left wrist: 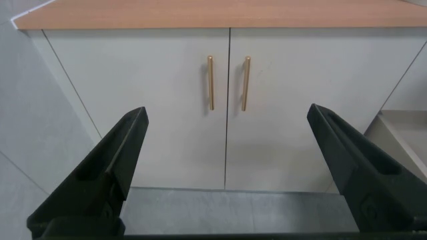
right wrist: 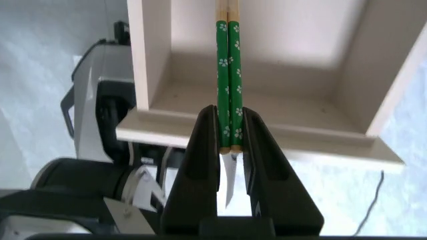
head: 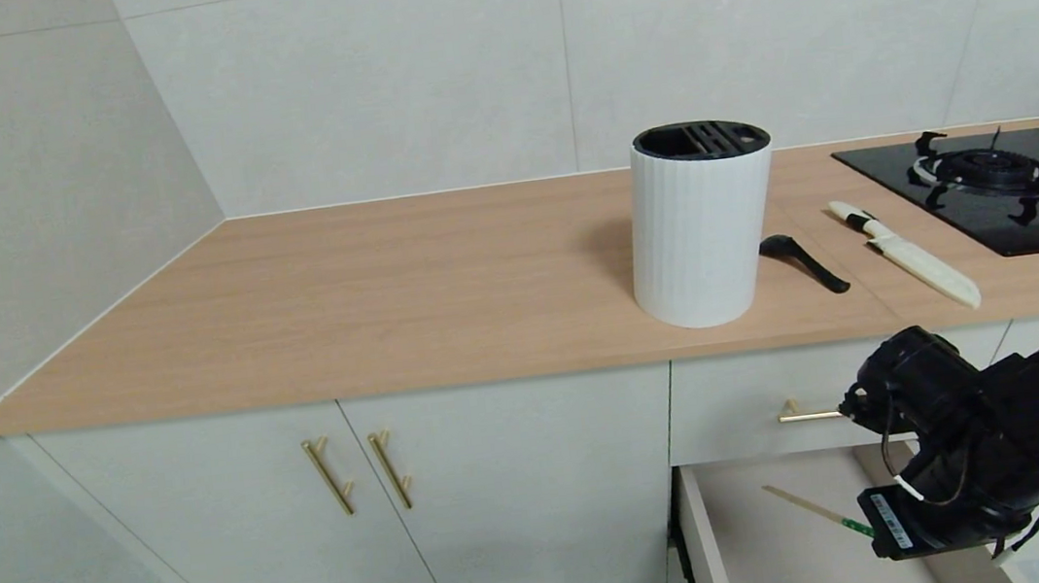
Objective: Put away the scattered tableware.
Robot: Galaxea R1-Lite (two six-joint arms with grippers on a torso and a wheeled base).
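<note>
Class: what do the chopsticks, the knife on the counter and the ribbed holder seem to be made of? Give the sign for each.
Chopsticks: likely bamboo or wood, pale bare shafts, glossy green flowered paint at the ends. Knife: cream matte blade, perhaps ceramic or coated; not bare steel. Holder: probably plastic, white matte ribbed wall, black slotted top.

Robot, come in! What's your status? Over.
Right gripper: jaws shut on chopsticks over open drawer. Left gripper: jaws open, empty. Knife and spoon on counter. Nothing blocking drawer.
</note>
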